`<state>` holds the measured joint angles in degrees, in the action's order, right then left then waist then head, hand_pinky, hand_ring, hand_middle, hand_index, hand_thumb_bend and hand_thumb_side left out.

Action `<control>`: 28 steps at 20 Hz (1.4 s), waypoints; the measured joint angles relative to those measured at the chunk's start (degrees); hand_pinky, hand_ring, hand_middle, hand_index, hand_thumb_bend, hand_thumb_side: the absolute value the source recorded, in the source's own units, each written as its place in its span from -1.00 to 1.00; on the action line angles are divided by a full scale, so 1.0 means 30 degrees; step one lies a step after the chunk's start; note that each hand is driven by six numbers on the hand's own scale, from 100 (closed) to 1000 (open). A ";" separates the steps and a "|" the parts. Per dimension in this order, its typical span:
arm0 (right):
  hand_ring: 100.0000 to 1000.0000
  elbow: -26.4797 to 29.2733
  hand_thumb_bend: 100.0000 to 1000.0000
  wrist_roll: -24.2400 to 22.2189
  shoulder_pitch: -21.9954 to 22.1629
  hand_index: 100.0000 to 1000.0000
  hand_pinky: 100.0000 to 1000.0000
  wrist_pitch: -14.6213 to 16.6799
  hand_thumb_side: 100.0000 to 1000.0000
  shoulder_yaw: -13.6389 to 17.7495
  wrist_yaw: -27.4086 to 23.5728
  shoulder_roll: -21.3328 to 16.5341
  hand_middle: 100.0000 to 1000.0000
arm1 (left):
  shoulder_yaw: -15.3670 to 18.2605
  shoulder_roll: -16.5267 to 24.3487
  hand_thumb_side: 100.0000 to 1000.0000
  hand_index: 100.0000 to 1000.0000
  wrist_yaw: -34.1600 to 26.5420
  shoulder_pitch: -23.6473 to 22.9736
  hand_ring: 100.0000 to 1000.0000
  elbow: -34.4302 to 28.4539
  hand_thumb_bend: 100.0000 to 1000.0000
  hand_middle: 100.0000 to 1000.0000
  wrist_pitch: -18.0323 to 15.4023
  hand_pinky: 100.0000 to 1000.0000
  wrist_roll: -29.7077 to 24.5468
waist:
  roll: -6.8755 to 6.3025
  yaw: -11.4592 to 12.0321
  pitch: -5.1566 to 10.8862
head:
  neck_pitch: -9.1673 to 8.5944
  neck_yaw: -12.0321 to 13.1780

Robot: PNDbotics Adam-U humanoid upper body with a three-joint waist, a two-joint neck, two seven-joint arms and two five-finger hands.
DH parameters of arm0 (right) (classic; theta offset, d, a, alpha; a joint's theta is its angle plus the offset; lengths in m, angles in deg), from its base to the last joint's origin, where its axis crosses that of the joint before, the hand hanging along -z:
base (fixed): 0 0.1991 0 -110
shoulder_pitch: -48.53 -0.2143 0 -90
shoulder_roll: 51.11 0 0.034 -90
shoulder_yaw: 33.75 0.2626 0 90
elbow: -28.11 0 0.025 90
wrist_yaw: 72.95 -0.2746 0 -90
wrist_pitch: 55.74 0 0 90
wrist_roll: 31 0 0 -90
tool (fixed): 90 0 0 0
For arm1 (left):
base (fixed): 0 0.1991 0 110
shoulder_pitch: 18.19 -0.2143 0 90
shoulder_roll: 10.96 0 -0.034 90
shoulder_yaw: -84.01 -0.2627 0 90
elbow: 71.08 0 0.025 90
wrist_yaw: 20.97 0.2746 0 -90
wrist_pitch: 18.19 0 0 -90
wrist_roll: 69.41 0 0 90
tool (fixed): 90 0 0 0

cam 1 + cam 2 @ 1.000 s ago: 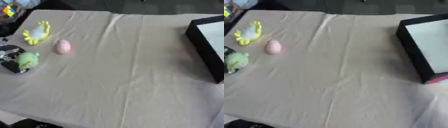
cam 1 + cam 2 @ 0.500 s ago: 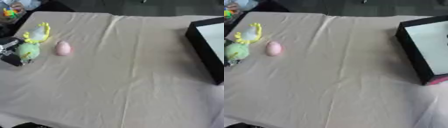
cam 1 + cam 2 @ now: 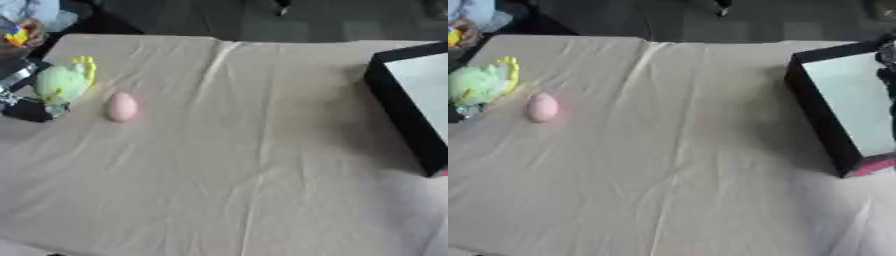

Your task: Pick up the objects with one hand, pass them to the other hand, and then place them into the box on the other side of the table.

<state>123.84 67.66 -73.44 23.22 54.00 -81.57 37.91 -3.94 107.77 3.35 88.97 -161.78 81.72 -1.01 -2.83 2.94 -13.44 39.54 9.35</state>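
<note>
My left hand (image 3: 24, 107) comes in at the left edge, shut on a fuzzy light-green toy (image 3: 59, 83) that it holds above the table. Just behind the toy lies a yellow object (image 3: 86, 66), partly hidden by it. A pink egg-shaped object (image 3: 122, 106) rests on the beige cloth (image 3: 245, 165) to the right of the hand. The black box (image 3: 824, 117) with a pale inside stands at the right edge. A dark blurred shape, seemingly my right hand (image 3: 886, 75), shows at the right edge over the box.
Creases run across the cloth. A person's hand with a small colourful object (image 3: 17, 36) is at the far left corner, off the cloth. The floor beyond the far edge is dark.
My left hand has risen with the green toy, from beside the pink egg toward the yellow object. The egg and box have stayed put.
</note>
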 measured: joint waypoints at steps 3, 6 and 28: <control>0.93 0.0280 -1.00 -0.0682 -0.0900 1.00 1.00 -0.0149 0.28 -0.0727 0.0296 0.0002 0.88 | -0.0203 -0.0646 -0.94 0.09 -0.0393 0.0074 0.33 -0.0739 -1.00 0.15 0.0086 0.50 0.0323 | 0.0002 -0.0007 0.0005 | -0.0116 -0.0155; 0.92 0.0486 -1.00 -0.1644 -0.1894 0.98 1.00 -0.0392 0.26 -0.1679 0.0938 0.0009 0.87 | -0.0501 -0.1297 -0.94 0.08 -0.0572 0.0324 0.31 -0.1339 -1.00 0.14 0.0078 0.49 0.0627 | 0.0004 -0.0019 0.0014 | -0.0121 -0.0279; 0.89 -0.1235 -1.00 -0.8138 -0.6153 0.91 0.97 0.0609 0.17 -0.6985 0.9074 0.3973 0.82 | -0.2469 -0.5671 -0.82 0.07 -0.0219 0.1511 0.24 -0.2530 -1.00 0.06 -0.1667 0.47 0.2995 | 0.0193 -0.0050 0.0029 | 0.0229 -0.1412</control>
<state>120.14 43.25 -91.90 25.05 33.04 -54.34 49.83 -11.35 90.75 2.69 93.51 -169.37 76.72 7.98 -2.25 2.79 -13.35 40.23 5.12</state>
